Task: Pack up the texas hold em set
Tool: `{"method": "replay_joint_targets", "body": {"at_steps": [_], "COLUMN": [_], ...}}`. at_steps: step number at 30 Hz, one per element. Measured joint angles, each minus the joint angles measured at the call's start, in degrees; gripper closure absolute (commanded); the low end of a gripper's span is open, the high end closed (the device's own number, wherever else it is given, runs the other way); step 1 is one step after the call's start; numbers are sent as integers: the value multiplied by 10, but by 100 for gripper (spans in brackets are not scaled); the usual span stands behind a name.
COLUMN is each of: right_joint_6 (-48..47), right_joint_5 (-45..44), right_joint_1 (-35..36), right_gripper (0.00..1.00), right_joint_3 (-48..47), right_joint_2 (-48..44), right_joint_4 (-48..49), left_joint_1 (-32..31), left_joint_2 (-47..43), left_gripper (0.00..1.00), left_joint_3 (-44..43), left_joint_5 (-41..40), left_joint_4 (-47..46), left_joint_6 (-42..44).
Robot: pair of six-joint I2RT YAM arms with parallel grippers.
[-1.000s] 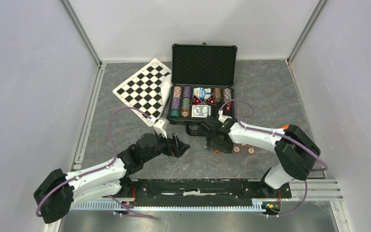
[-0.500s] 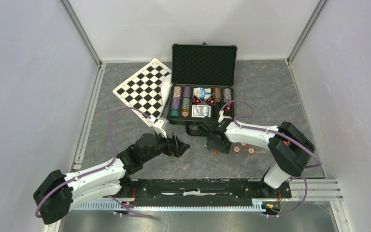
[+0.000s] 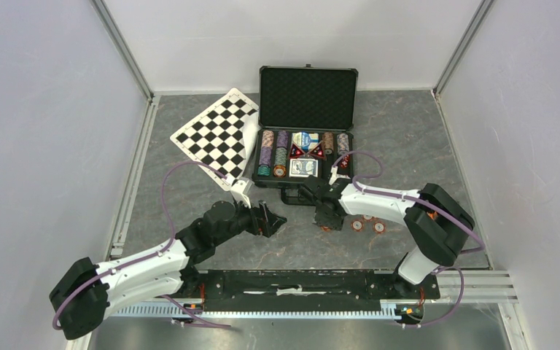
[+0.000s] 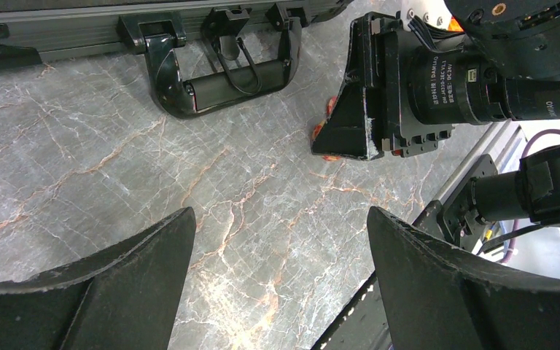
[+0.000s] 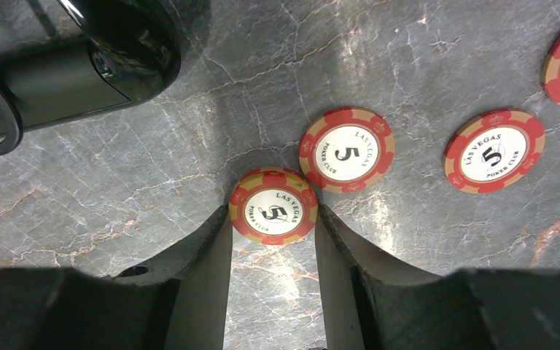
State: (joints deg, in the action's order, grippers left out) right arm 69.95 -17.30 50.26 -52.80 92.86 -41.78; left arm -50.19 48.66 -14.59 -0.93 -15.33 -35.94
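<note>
On the tabletop [image 5: 408, 65], right jaws pinch a red poker chip [image 5: 273, 211]; left jaws gape wide, empty.

Case handle [image 4: 219, 69] and right gripper [image 4: 329, 138] bound the bare tabletop [image 4: 153, 189].

The left arm [image 3: 146, 262] extends forward and inward. Its left hand [image 4: 277, 219] stands in front of the case [image 3: 308, 95], left of the handle [image 4: 219, 76], fingers spread wide, holding nothing. The right arm [image 3: 386, 204] folds inward along the case front. Its right hand [image 5: 272, 219] points down, just right of the handle, both fingers touching the sides of a flat-lying poker chip [image 5: 273, 208].
</note>
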Motion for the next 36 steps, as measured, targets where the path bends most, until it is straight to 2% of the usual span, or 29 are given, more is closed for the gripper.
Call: {"method": "replay_joint_targets", "body": {"at_steps": [8,16,29,36], "right_joint_6": [-21,-43,-88,-104], "right_joint_5": [-17,-27,-17,3], "right_joint_1": [0,-8,-87,-103], "right_gripper": [76,75,69,68], "right_joint_3": [-11,-22,24,48], "right_joint_2": [-2,-45,-56,-56], "right_joint_4": [-18,-29,-7,21], "left_joint_1": [0,0,0,0], "left_joint_2": [0,1,7,14], "left_gripper": [7,7,7,7], "left_joint_3": [0,0,0,0], "left_joint_5": [0,0,0,0], "left_joint_4": [0,0,0,-2], "left_joint_6": [0,0,0,0]}}
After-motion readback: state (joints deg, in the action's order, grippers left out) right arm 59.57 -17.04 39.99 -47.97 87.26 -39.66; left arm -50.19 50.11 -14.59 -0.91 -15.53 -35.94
